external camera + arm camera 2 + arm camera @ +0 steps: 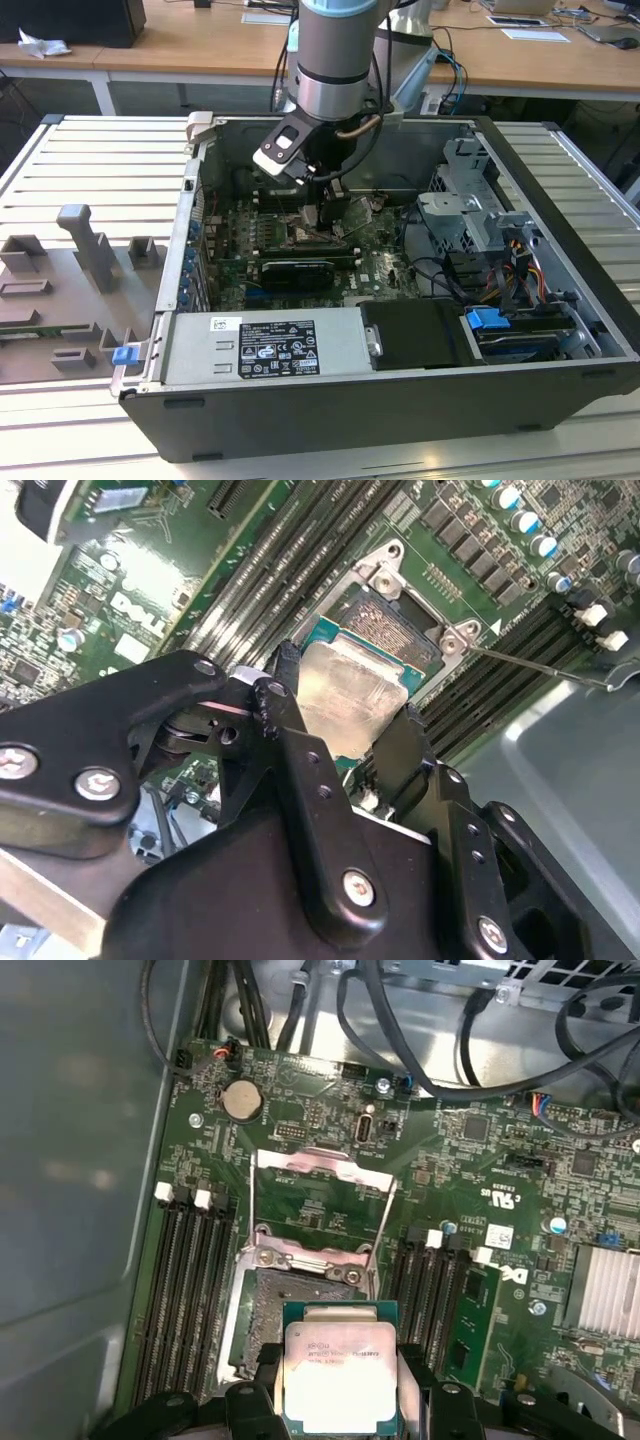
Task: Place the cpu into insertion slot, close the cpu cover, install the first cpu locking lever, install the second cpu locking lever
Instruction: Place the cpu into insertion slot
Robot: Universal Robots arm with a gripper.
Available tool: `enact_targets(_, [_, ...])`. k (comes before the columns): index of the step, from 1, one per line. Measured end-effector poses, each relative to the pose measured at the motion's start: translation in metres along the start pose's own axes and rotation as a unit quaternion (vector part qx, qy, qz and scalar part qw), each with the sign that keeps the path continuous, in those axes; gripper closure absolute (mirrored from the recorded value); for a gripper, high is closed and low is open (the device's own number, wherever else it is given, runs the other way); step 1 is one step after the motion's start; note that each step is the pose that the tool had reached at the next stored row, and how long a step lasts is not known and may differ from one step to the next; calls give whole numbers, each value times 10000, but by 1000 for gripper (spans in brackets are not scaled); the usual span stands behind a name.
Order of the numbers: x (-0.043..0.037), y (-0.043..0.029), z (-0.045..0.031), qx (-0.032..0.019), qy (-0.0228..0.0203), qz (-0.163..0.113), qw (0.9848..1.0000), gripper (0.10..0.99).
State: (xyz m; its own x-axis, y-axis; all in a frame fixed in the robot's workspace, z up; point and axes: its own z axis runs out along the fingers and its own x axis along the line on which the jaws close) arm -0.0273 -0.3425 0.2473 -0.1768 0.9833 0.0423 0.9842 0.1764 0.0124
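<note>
Tool (345,708) clamped on cpu (330,1375) over insertion slot (262,1310), cpu cover (320,1165) open. I'd level chip, match corners, lower gently.

Soft, even room light falls into the open computer case (400,400) in the exterior view, leaving the motherboard (385,262) dim. In both wrist views the cpu (350,695) (335,1375) gleams pale, the black gripper (345,715) (337,1400) shadowed.

a pale slatted table (90,150) carries the open computer case (400,425) and grey fixture blocks (88,248).
</note>
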Motion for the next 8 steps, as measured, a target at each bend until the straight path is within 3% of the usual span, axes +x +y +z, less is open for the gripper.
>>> enact_targets(4, [47, 10, 29, -2, 0, 54, 10000, 549])
enact_targets(8, [49, 14, 61, -15, -4, 356, 9994, 549])
